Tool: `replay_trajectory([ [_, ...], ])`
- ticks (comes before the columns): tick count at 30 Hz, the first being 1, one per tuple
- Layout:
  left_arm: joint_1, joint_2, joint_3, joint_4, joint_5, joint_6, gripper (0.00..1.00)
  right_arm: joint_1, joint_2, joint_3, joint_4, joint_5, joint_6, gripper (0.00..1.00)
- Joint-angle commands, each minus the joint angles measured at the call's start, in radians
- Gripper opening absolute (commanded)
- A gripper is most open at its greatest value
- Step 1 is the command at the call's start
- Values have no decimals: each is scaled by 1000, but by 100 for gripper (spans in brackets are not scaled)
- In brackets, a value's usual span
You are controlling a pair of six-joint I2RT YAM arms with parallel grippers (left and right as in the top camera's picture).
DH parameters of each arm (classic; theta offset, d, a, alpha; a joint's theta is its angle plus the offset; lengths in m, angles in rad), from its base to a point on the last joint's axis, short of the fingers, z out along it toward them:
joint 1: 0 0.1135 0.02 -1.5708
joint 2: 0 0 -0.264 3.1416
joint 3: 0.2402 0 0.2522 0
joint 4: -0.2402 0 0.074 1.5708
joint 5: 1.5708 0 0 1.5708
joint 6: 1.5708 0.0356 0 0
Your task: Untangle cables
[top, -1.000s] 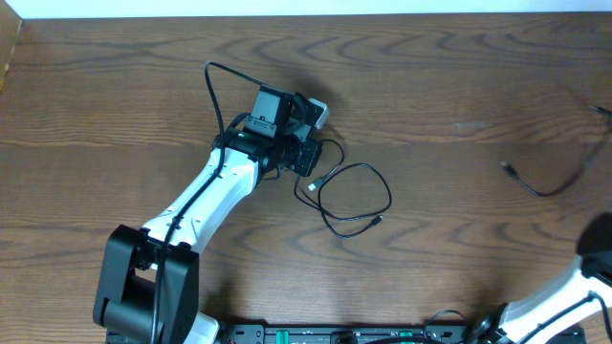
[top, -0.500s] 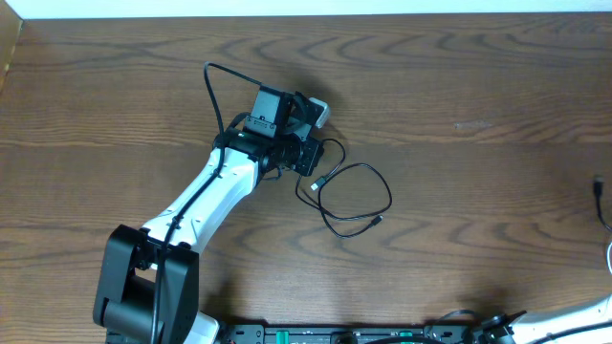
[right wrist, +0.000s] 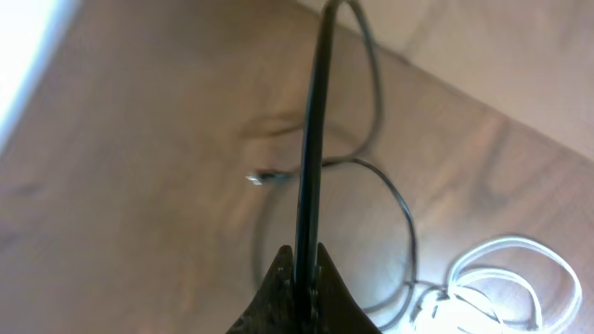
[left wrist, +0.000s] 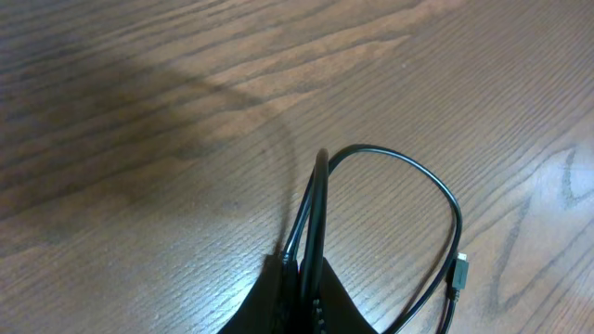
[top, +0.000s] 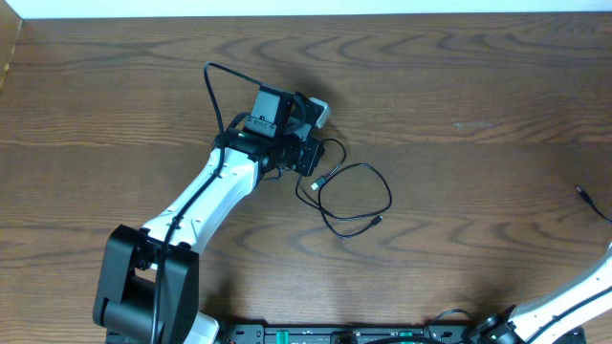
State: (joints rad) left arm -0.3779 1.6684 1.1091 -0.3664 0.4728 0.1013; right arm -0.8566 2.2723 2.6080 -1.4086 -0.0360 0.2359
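Left end effector [left wrist: 302,271] was clenched on a black cable [left wrist: 371,147], with its loop lying mid-frame on the worktop [top: 459,76]. Right end effector [right wrist: 302,258] pinched a second black cable [right wrist: 311,139] out by the right edge, I reckon to hold the two apart. A white cable [right wrist: 506,269] sat lower right.

The wood-grain table [top: 459,86] looks matt, the black cables [left wrist: 309,209] smooth.

2 black cables [right wrist: 311,139], 1 white cable [right wrist: 509,249]

Your table [top: 459,86]: brown, streaky wood grain
Left cable [left wrist: 313,199]: black
Right cable [right wrist: 314,139]: black
Cord [right wrist: 510,269]: white
Your left arm [top: 206,191]: white, black joints
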Motion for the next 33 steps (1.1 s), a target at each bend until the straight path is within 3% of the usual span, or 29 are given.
replay_trajectory([
  [1, -2, -16, 8, -12, 17, -9, 8, -10, 63, 14, -35, 227, 110, 1],
  [18, -2, -16, 8, -20, 17, -9, 8, -92, 380, 14, -45, 259, 122, 1],
  [29, -2, -16, 8, -18, 16, -8, 8, -91, 397, 13, -39, 258, 122, 3],
  [33, -2, -16, 8, -18, 16, -8, 8, -91, 397, 13, -39, 235, 121, 11],
])
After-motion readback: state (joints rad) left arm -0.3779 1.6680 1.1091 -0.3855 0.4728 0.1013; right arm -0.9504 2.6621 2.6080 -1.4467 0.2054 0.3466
